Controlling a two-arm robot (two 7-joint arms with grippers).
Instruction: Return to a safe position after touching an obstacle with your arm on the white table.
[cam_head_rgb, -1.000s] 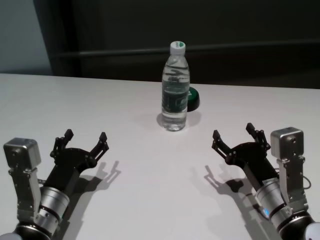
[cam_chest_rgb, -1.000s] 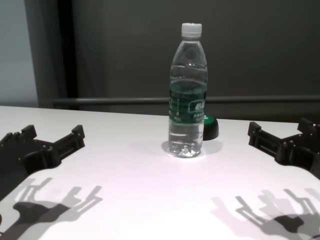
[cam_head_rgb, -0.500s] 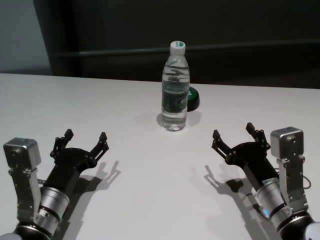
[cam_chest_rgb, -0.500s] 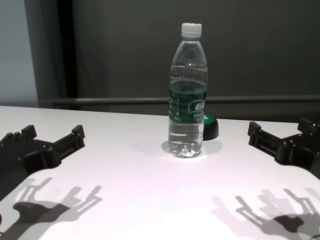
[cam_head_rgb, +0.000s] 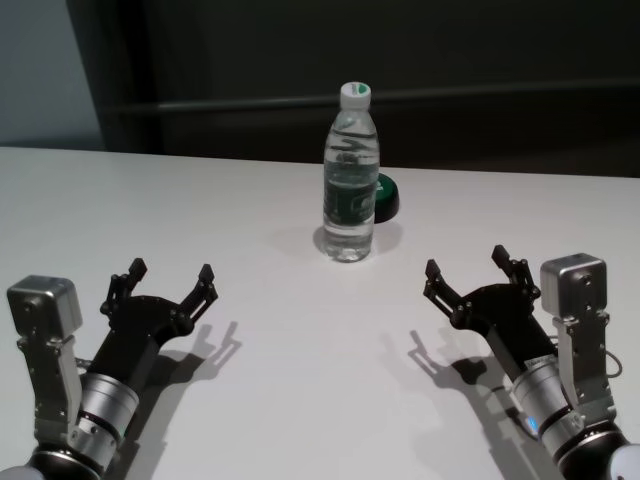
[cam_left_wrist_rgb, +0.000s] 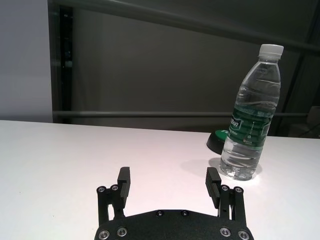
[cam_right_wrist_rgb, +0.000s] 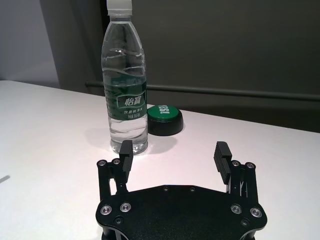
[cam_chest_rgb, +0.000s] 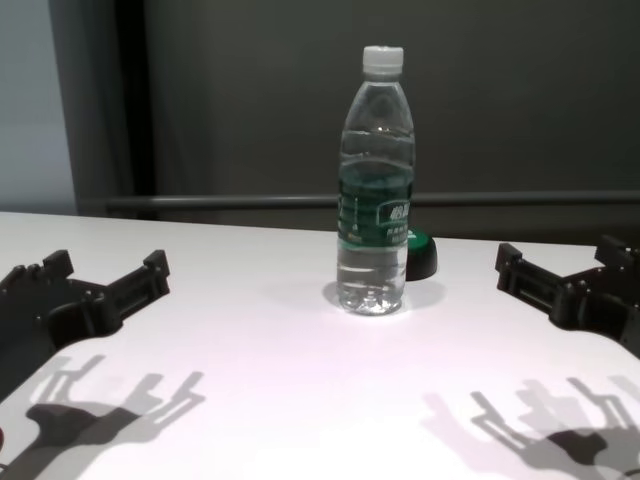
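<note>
The water bottle (cam_head_rgb: 351, 180) is seen standing upright near the middle of the white table (cam_head_rgb: 280, 370), with a small black dome with a green top (cam_head_rgb: 387, 198) just behind it and to the robot's right. Both arms are held low over the near part of the table: the left gripper (cam_head_rgb: 170, 276) on the left, the right gripper (cam_head_rgb: 468, 268) on the right, each well apart from the bottle. The fingers (cam_right_wrist_rgb: 126, 151) of both grippers are spread wide, and nothing is held between them. No contact with the bottle is visible, so either the approach is judged not yet begun or the retreat done (which of the two cannot be told). If the touch is still owed, a slow sideways reach of one forearm is called for, lightly enough that the bottle is not toppled.
</note>
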